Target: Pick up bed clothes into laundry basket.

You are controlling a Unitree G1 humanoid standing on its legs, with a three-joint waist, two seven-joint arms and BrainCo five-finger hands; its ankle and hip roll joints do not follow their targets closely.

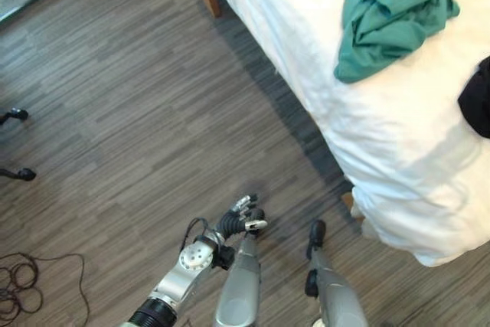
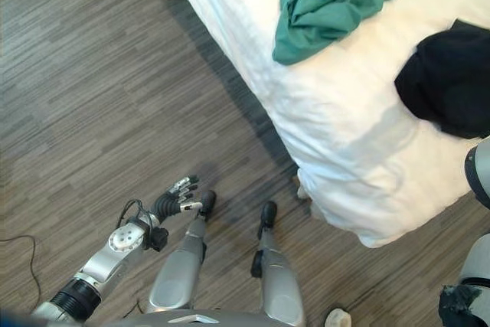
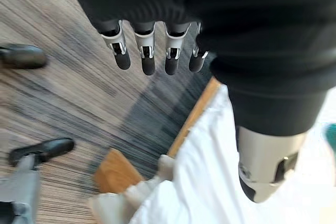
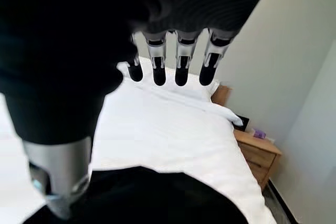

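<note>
No readable text, labels or numbers.

From the head we look steeply down with both eyes, sharing the wooden floor (image 1: pixel 115 112) and the bed (image 2: pixel 344 143) toward two o'clock. Our left wrist camera sits close behind the left hand (image 3: pixel 157 19), facing the floor and bed edge. Our right wrist camera looks past the right hand (image 4: pixel 168 51) along the bed toward a nightstand (image 4: pixel 257 156).
</note>
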